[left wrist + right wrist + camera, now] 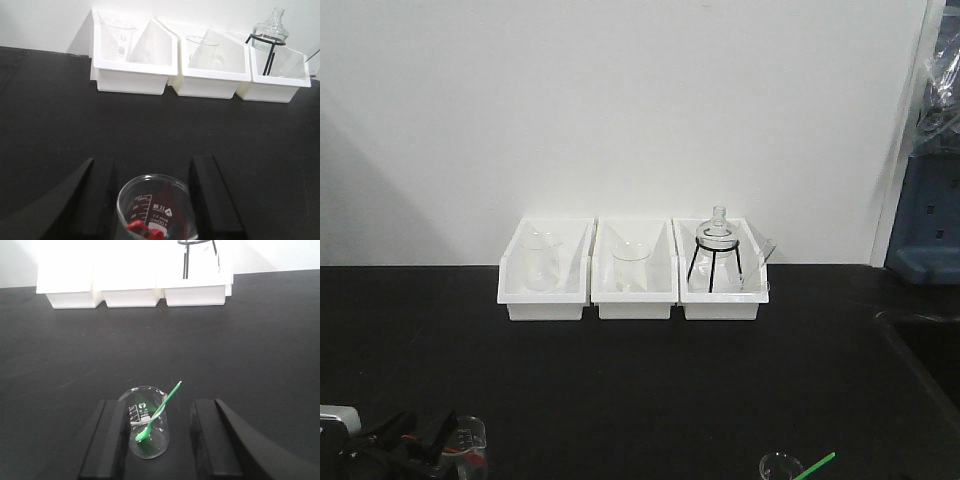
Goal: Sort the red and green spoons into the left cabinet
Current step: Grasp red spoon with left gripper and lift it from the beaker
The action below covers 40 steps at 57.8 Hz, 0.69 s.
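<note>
In the left wrist view my left gripper (152, 200) stands open over the black table, its black fingers (97, 200) on either side of a small glass 100 ml beaker (157, 207). The red spoon (142, 229) shows inside that beaker at the bottom edge. My right gripper (160, 440) is open too, around a second beaker (147, 422) that sits close to its left finger. The green spoon (157, 412) leans in it, handle up to the right. The front view shows the left gripper (405, 445) bottom left and the green spoon (817, 466) bottom right. The left cabinet is the leftmost white bin at the wall.
Three white plastic bins (632, 300) stand in a row against the white wall, holding beakers and a flask on a black wire stand (717, 250). A blue bulky object (925, 225) stands at the right edge. The black table has a recess (930, 350) at right.
</note>
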### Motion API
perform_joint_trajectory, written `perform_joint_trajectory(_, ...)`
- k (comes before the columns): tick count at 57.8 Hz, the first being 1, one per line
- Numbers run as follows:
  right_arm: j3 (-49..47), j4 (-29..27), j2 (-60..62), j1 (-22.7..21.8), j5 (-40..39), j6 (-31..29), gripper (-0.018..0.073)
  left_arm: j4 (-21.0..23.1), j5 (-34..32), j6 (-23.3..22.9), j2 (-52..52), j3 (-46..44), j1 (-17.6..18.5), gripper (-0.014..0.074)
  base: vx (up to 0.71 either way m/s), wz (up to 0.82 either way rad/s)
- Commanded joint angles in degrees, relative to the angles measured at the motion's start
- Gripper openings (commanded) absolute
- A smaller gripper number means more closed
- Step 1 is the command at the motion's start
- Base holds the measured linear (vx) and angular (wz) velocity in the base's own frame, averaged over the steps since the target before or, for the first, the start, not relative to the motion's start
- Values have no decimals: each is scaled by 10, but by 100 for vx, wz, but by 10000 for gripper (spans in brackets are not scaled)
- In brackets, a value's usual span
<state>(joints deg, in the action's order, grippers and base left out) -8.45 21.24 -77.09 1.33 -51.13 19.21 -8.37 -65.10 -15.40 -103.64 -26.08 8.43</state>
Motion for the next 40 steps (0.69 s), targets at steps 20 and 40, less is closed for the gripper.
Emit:
perform_joint_trajectory(20,-14,-7,8,0,-49,-4,368,4,-41,-1,19,-10,3,211,0,0)
perform_joint_trajectory(40,-14,-7,8,0,-49,-4,368,6,-49,-1,19,-10,3,29,0,0)
